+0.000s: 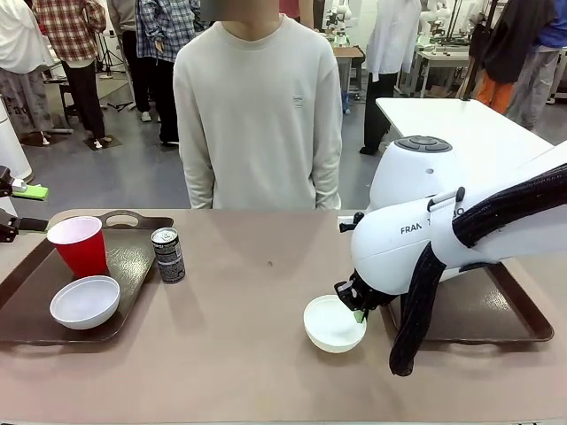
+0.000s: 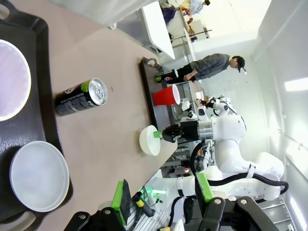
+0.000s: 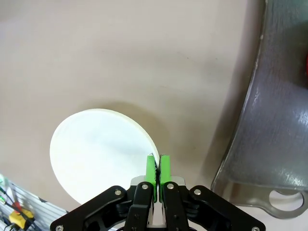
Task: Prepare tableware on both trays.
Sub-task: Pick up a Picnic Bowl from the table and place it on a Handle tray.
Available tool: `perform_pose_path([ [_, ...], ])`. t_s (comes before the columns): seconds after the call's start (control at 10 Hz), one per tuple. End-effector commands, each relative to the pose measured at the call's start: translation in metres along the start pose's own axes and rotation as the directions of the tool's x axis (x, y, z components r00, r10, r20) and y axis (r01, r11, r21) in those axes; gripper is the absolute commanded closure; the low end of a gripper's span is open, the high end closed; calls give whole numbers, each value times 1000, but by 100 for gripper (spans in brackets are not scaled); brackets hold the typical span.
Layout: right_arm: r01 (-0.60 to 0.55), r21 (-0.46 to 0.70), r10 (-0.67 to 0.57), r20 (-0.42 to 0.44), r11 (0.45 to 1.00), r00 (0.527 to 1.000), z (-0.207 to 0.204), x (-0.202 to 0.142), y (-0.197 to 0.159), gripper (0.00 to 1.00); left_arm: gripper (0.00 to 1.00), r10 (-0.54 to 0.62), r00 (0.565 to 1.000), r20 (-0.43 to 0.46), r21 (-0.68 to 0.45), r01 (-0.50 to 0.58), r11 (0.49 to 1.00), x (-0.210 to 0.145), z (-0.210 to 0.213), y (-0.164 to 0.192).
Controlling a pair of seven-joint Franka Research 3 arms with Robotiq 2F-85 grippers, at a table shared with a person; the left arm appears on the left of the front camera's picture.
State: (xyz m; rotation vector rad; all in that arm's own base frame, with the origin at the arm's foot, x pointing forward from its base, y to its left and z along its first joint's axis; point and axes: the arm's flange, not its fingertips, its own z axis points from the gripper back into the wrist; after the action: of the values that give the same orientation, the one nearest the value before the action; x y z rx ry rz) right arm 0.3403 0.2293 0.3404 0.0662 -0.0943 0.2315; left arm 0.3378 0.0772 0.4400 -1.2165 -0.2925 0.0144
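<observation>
Front view: the right gripper (image 1: 358, 313) is clamped on the rim of the white bowl (image 1: 330, 326). The bowl is on or just above the tabletop (image 1: 239, 354), I cannot tell which, just left of the right tray (image 1: 523, 335).

Left wrist view: the left gripper (image 2: 161, 192) hangs with fingers apart, empty, well apart from that tray.

Right wrist view: the green pads (image 3: 165, 168) pinch the bowl's edge, and the tray's rim lies just to their right. A short sideways carry looks due.

A can (image 2: 79, 96) stands on the worktop (image 2: 106, 144) just beside the tray (image 2: 44, 72) with a white bowl (image 2: 36, 175), and the right fingers (image 2: 156, 134) pinch the far bowl (image 2: 148, 141).
</observation>
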Motion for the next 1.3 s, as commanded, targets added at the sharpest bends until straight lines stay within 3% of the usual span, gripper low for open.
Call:
perform_pose_path([
  [0.0,-23,15,23,16,1000,1000,-9,-12,-5,100,28,-8,1000,12,-19,9,1000,1,0,0],
  [0.2,-73,51,74,-9,996,997,19,-28,11,100,28,-8,1000,12,-19,9,1000,1,0,0],
  [0.5,-105,51,101,76,993,992,83,-51,23,100,28,-8,1000,12,-19,9,1000,1,0,0],
  [0.7,-56,60,50,109,997,993,103,-54,2,100,28,-8,1000,12,-19,9,1000,1,0,0],
  [1.2,73,87,-80,78,994,994,135,-74,-87,100,28,-8,1000,12,-19,9,1000,1,0,0],
])
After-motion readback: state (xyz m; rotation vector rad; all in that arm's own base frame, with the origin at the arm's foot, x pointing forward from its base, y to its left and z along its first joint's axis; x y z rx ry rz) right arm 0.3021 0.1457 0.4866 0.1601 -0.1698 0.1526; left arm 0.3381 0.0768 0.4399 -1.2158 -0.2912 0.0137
